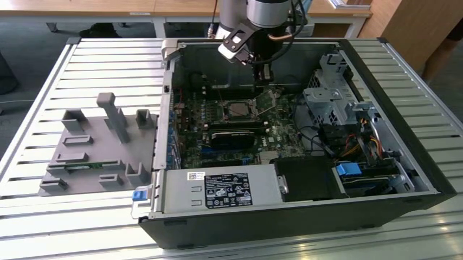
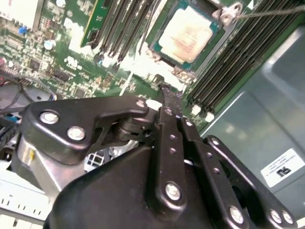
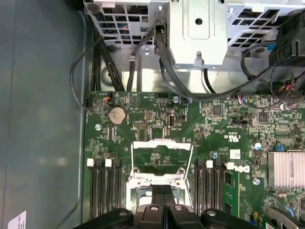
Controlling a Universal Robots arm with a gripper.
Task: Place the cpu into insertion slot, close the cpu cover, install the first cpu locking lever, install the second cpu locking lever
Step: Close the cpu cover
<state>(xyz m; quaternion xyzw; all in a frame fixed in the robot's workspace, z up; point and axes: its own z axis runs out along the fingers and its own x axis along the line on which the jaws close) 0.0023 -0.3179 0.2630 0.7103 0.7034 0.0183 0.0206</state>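
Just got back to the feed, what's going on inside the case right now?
The arm's gripper hangs over the slot on the green board, fingers shut with nothing between them. The cpu already sits in the slot, pale face up. The cover is flipped open, its frame lying back from the slot, so it is not yet closed.

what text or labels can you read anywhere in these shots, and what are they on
No text reads clearly enough to quote.
Power supply label: dense print, too small to read.
White sticker on the case wall: blurred.
cpu face: faint marking, unreadable.
Green circuit board markings: too small to read.
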